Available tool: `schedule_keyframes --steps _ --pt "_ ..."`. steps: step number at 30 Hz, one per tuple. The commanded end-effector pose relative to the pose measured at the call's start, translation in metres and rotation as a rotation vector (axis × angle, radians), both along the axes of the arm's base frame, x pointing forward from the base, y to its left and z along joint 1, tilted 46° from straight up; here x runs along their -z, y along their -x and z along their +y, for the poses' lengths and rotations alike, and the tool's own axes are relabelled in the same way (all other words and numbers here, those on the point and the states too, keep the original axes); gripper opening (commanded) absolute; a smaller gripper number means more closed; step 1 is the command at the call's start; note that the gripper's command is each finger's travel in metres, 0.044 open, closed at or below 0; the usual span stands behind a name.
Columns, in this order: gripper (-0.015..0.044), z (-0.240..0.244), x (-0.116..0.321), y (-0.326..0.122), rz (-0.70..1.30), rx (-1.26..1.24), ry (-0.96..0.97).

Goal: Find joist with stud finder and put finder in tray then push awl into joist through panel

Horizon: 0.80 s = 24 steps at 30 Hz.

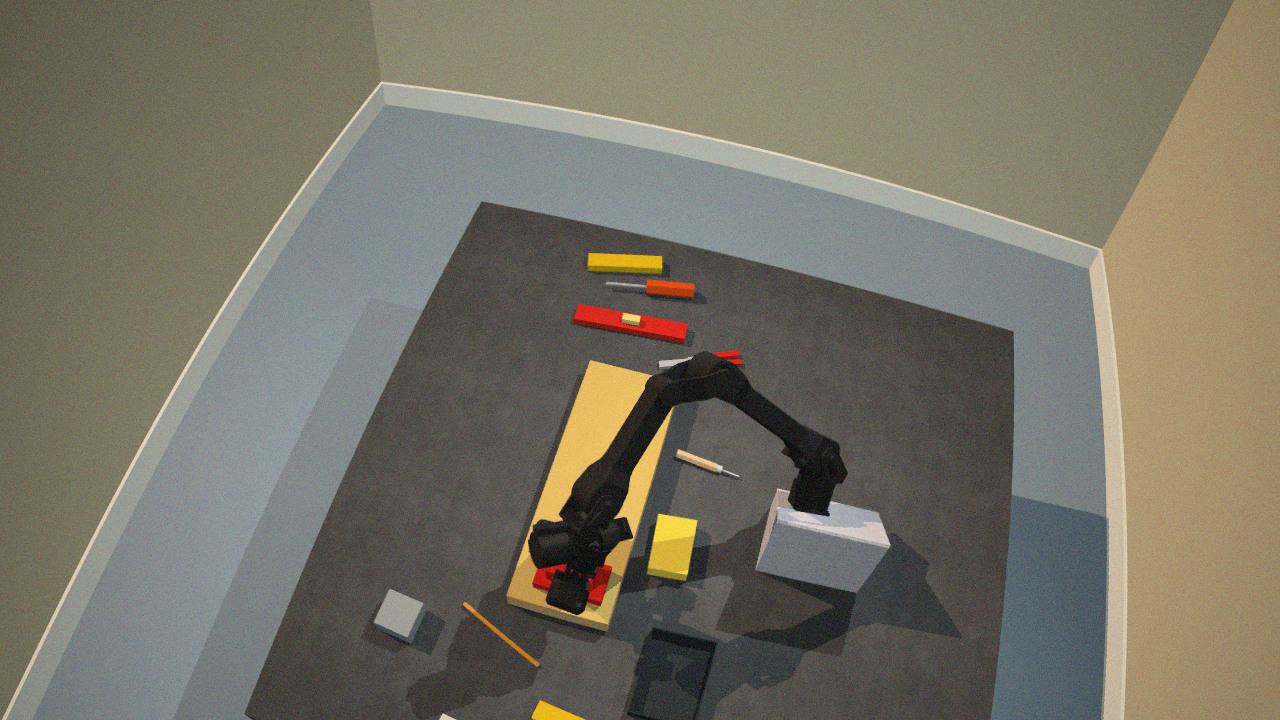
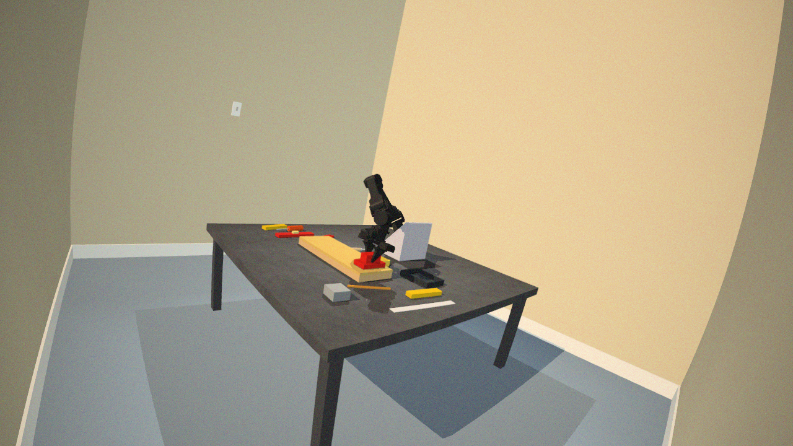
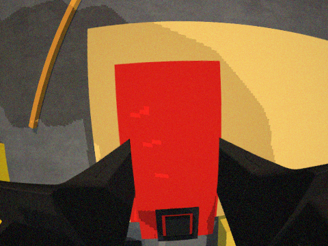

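Note:
My gripper (image 1: 572, 574) (image 2: 373, 259) (image 3: 171, 140) is shut on the red stud finder (image 1: 601, 588) (image 2: 365, 263) (image 3: 171, 102). The stud finder sits flat on or just above the near end of the pale wood floor panel (image 1: 617, 394) (image 2: 327, 250) (image 3: 297, 85); I cannot tell if it touches. A dark square with a thin red outline shows on it in the wrist view. The awl (image 1: 702, 462), with a light handle and metal tip, lies right of the panel in the top view. The black tray (image 1: 705, 680) (image 2: 433, 283) is at the near right, holding nothing that I can see. The joist is hidden.
A yellow block (image 1: 672, 546) lies between panel and white box (image 1: 810, 555) (image 2: 414, 244). Near the panel's near end are an orange stick (image 1: 501, 634) (image 2: 368, 287) (image 3: 51, 65) and grey block (image 1: 397, 614) (image 2: 336, 292). Red level (image 1: 599, 319), screwdriver (image 1: 669, 288) and pliers (image 1: 729, 359) lie beyond the far end.

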<state>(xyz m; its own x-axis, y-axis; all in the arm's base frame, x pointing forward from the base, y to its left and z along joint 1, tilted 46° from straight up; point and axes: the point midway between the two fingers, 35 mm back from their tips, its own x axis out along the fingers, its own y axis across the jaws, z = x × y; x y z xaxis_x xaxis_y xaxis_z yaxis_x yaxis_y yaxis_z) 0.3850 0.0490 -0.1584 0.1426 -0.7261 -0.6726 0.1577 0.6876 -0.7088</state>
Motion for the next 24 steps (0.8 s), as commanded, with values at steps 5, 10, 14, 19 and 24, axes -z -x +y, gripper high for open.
schedule_keyframes --steps 5,10,14,19,24 --pt "0.0000 -0.001 -0.001 0.000 0.000 0.002 0.000" --pt "0.0000 -0.004 -0.003 0.001 0.000 0.005 -0.004" --pt "0.0000 -0.011 -0.011 0.003 0.001 0.005 -0.003" --pt "0.0000 -0.021 -0.020 0.005 0.001 0.005 -0.002" --pt "0.0000 -0.030 -0.029 0.007 0.002 0.005 -0.001"
